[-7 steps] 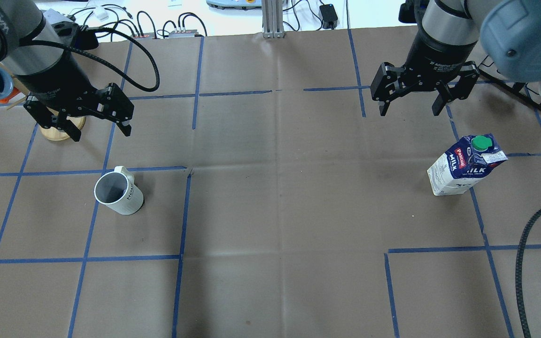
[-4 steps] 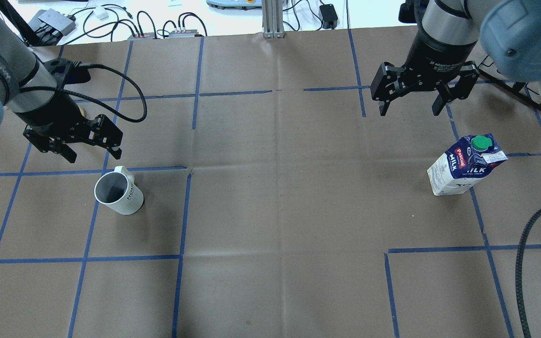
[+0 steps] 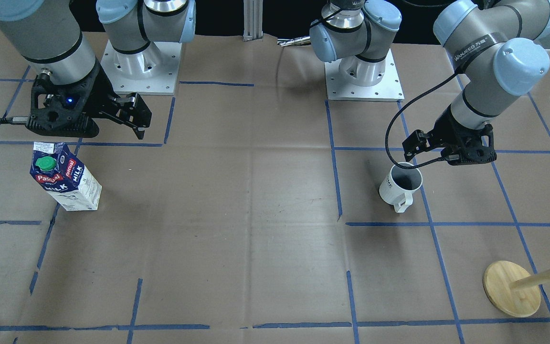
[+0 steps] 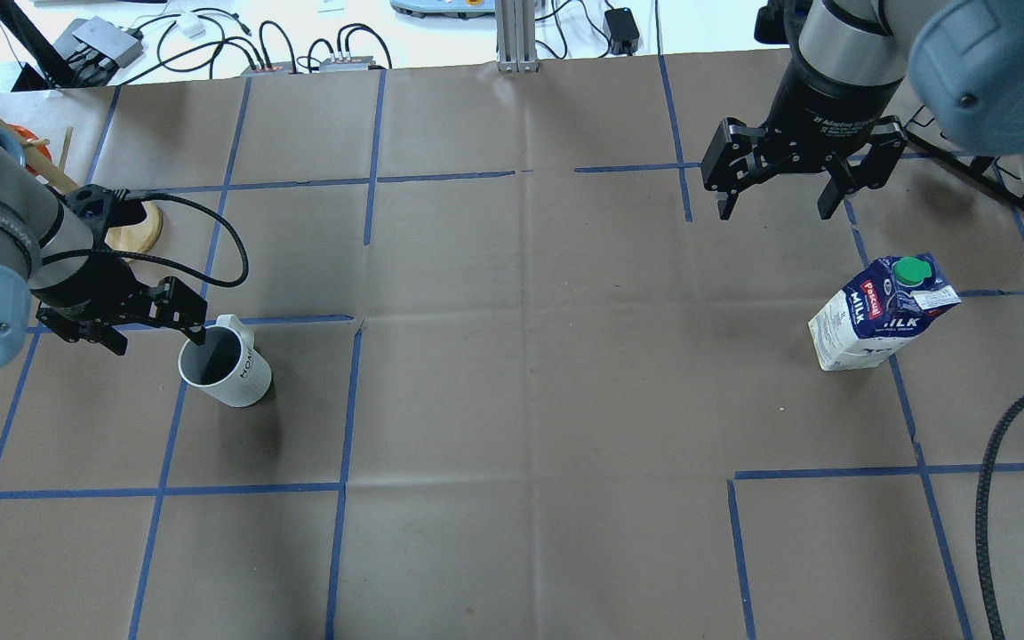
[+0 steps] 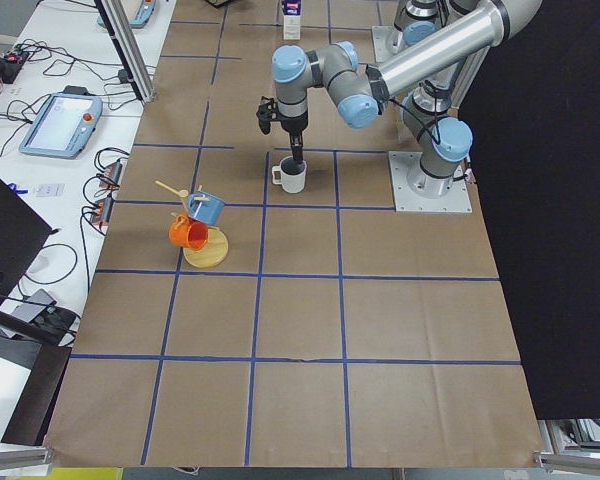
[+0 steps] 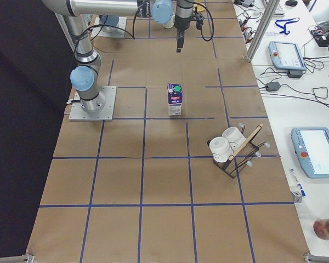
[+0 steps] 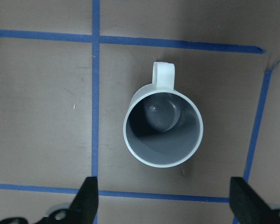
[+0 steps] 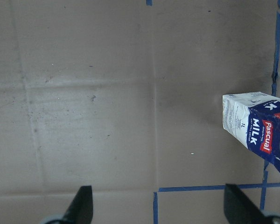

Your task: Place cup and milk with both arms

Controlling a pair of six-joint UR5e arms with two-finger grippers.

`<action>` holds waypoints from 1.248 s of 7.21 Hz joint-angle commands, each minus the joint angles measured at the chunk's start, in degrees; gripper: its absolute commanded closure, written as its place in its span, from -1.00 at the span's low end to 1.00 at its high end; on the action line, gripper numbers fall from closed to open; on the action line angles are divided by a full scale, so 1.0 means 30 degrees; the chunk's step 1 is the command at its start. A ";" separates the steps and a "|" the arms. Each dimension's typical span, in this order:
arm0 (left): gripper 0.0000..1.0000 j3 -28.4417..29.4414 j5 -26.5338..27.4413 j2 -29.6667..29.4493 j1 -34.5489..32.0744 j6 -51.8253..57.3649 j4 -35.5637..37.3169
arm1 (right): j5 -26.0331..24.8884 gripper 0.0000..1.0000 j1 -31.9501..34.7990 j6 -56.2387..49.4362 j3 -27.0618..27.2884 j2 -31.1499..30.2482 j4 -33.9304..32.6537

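Observation:
The white cup stands upright on the left of the table, its handle toward the far side; the left wrist view looks down into its grey inside. My left gripper is open and empty. It hovers just left of the cup's rim and above it, with one fingertip near the rim. The milk carton stands upright on the right, and also shows at the right edge of the right wrist view. My right gripper is open and empty, high above the table, beyond the carton.
A wooden mug stand with a blue and an orange mug is at the far left. A black rack with white cups is at the far right. A black cable runs along the right edge.
My left gripper has moved from over the wooden stand toward me and down, to beside the cup's rim. The right gripper, cup and milk have not moved.

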 commanded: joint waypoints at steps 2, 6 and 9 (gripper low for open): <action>-1.00 -0.1499 0.0046 -0.1425 0.0421 0.0759 0.4424 | 0.0000 -1.00 0.0000 0.0000 0.0030 0.0000 0.0000; -0.99 -0.1588 0.0074 -0.2307 0.0510 0.1023 0.4632 | 0.0029 -1.00 0.0000 0.0000 0.0030 0.0029 0.0000; 0.27 -0.1529 0.0133 -0.2483 0.0510 0.0848 0.4399 | 0.0029 -1.00 0.0000 0.0000 0.0059 0.0058 -0.0029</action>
